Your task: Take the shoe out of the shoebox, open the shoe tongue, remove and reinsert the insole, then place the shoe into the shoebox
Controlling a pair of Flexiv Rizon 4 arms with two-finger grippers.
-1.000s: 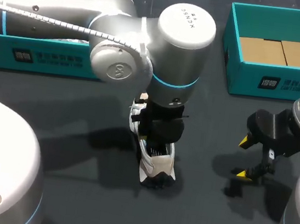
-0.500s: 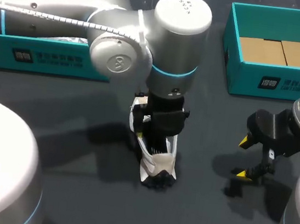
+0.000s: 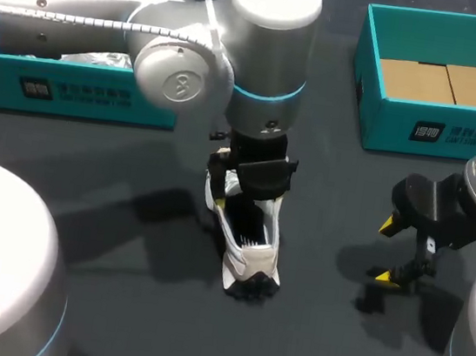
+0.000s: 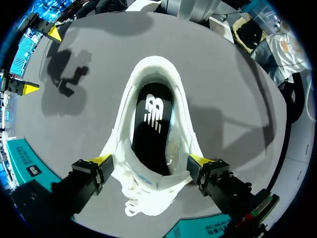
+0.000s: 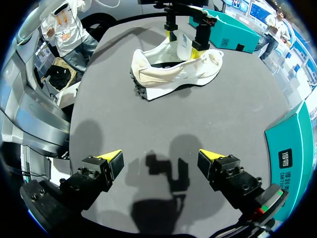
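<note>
From above, the white shoe [image 3: 247, 245] lies mid-worktop [image 3: 116, 302] with its long axis running from the left gripper [image 3: 248, 199] back toward the robot. The right gripper [image 3: 388, 250] hangs well apart to one side, so the left arm is plainly the nearer. In the left wrist view the fingers [image 4: 101, 161] stand wide and press the upper from both sides at the laced forepart, with the heel opening and black insole [image 4: 152, 124] straight ahead of them. In the right wrist view the fingers [image 5: 113, 157] are spread on nothing over bare worktop, and the shoe lies broadside well ahead.
</note>
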